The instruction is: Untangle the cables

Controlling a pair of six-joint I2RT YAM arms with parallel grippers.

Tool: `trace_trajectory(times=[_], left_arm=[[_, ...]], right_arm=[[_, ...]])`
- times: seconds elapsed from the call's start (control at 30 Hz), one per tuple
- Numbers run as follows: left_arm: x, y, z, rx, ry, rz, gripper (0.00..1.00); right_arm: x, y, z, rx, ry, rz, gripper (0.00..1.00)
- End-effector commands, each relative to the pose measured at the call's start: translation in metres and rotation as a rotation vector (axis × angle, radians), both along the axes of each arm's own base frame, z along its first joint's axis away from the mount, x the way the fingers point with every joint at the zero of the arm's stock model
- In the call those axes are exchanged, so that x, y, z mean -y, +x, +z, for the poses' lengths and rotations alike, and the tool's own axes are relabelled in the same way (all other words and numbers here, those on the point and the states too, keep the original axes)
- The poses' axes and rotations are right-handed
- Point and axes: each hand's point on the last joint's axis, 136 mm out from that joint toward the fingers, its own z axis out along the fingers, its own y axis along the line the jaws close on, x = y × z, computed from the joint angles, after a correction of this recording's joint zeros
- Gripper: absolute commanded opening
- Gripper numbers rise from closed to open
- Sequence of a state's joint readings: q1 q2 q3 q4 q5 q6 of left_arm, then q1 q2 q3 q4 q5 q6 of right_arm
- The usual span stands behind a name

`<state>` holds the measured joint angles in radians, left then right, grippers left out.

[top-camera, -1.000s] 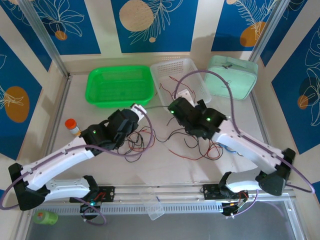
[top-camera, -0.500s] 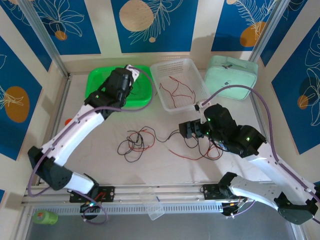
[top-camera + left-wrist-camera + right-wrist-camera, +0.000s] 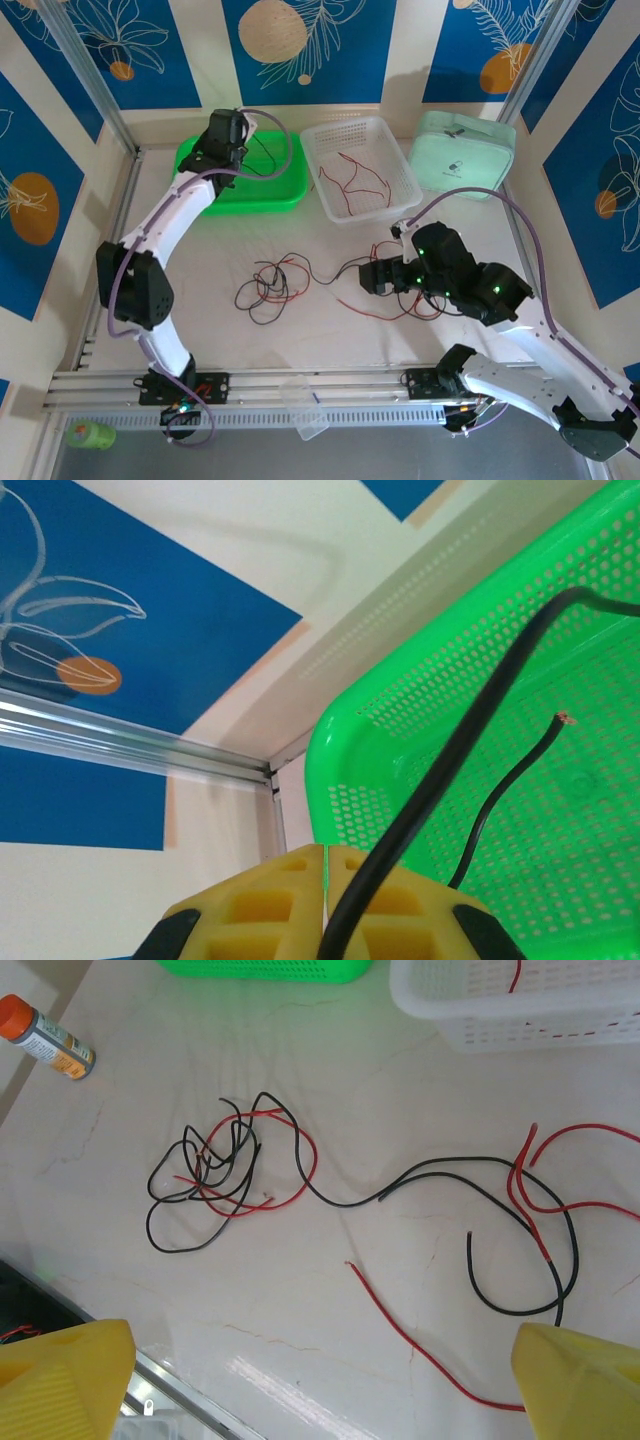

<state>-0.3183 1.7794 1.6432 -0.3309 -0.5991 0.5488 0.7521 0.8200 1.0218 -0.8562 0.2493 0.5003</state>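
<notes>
Blue-and-cream printed wall panels [image 3: 300,50] enclose a pale cream, faintly veined tabletop [image 3: 310,320].
The panels carry white leaf outlines and tan and orange discs; silver aluminium posts [image 3: 85,75] slant at the rear corners. The tabletop, perhaps marble-look laminate, glints under soft even light, and a slotted aluminium rail [image 3: 350,383] edges its near side.

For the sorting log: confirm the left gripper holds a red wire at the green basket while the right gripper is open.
One error: the left wrist view shows the left gripper shut on a black wire, not a red one, at the green basket. The right gripper is open, as stated.
</notes>
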Motion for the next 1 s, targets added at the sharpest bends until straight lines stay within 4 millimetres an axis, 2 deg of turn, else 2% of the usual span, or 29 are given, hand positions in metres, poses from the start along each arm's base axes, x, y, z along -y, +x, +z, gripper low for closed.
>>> trace_trajectory(times=[0.0, 0.1, 0.23, 0.3, 0.37, 0.4, 0.43, 0.5, 0.63, 0.67, 0.77, 0.87, 0.97], left_arm=[[-0.005, 0.023, -0.016, 0.003, -0.052, 0.004, 0.0], [-0.01, 0.032, -0.059, -0.073, -0.061, 0.024, 0.0], [-0.013, 0.033, -0.11, -0.167, -0.082, 0.057, 0.0], [-0.014, 0.031, -0.125, -0.199, -0.1, 0.073, 0.0], [-0.014, 0.03, -0.131, -0.213, -0.124, 0.086, 0.0], [-0.013, 0.029, -0.132, -0.216, -0.139, 0.09, 0.1], [-0.013, 0.028, -0.131, -0.22, -0.154, 0.093, 0.23], [-0.013, 0.027, -0.13, -0.233, -0.18, 0.1, 0.43], [-0.013, 0.027, -0.118, -0.24, -0.206, 0.119, 0.71], [-0.013, 0.027, -0.113, -0.234, -0.209, 0.123, 0.75], [-0.015, 0.024, -0.087, -0.195, -0.23, 0.132, 0.8], [-0.013, 0.015, -0.048, -0.132, -0.29, 0.125, 0.87], [-0.012, -0.006, -0.004, -0.068, -0.382, 0.124, 0.98]], right_arm=[[-0.001, -0.005, -0.004, -0.043, 0.035, -0.01, 0.97], [0.0, -0.006, -0.007, -0.056, 0.038, -0.024, 0.96], [0.0, -0.006, -0.01, -0.069, 0.041, -0.036, 0.96], [0.0, -0.006, -0.012, -0.076, 0.043, -0.04, 0.96], [0.0, -0.006, -0.015, -0.088, 0.042, -0.047, 0.96], [-0.001, -0.005, -0.018, -0.098, 0.04, -0.053, 0.96], [-0.002, -0.005, -0.022, -0.112, 0.041, -0.062, 0.96], [-0.004, -0.004, -0.032, -0.146, 0.044, -0.076, 0.96], [-0.009, -0.003, -0.055, -0.221, 0.044, -0.122, 0.95], [-0.01, -0.003, -0.059, -0.231, 0.04, -0.132, 0.95], [-0.005, -0.002, -0.07, -0.255, 0.006, -0.188, 0.94], [0.006, 0.0, -0.079, -0.282, -0.042, -0.263, 0.92], [0.009, 0.003, -0.088, -0.315, -0.09, -0.307, 0.89]])
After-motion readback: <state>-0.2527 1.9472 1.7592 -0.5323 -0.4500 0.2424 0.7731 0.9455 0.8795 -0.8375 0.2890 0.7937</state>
